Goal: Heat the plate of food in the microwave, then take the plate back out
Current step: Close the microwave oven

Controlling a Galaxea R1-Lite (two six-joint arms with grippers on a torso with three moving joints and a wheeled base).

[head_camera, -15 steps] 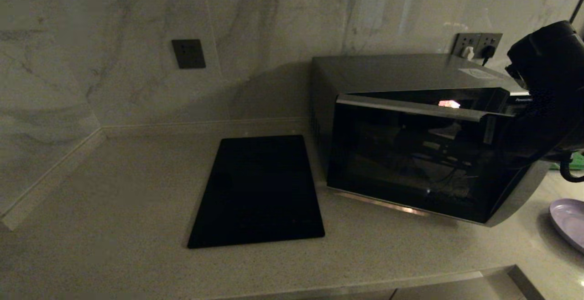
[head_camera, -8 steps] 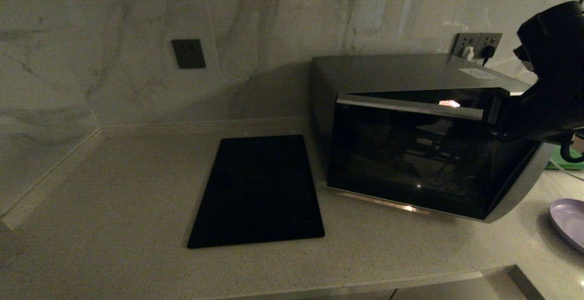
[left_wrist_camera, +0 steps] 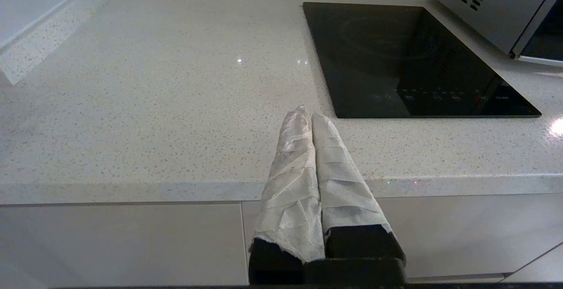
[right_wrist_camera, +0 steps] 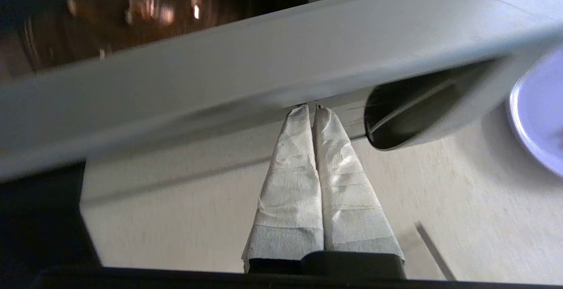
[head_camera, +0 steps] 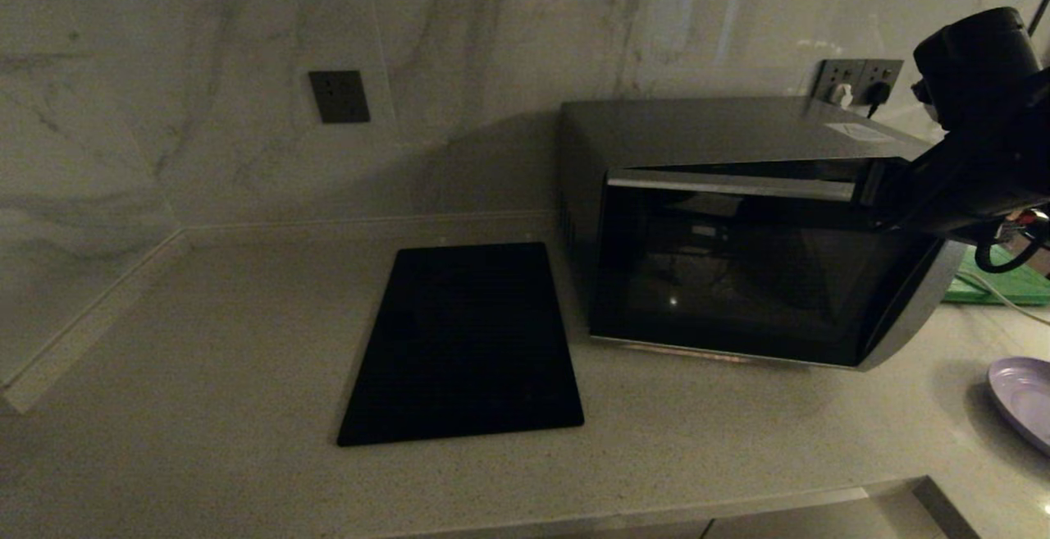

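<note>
The right gripper [right_wrist_camera: 311,109] is keeping its two cloth-wrapped fingers [right_wrist_camera: 290,170] clenched flat together with nothing between them, their tips pressing up against the silver handle band [right_wrist_camera: 246,73] along the top edge of the microwave [head_camera: 738,227] door. That door is sitting swung slightly outward at the right, so a dark gap is showing behind the band. In the head view the right arm is reaching in from about three o'clock, over the oven's right-hand end. The plate of food [head_camera: 1025,395] is lying on the counter [head_camera: 205,342] at roughly four o'clock from the microwave, well apart from it, only its lilac rim showing. A black cooktop slab [head_camera: 463,342] is lying at nine o'clock of the oven. The left gripper [left_wrist_camera: 311,115] is hanging parked before the counter edge, its wrapped fingers clenched on nothing
</note>
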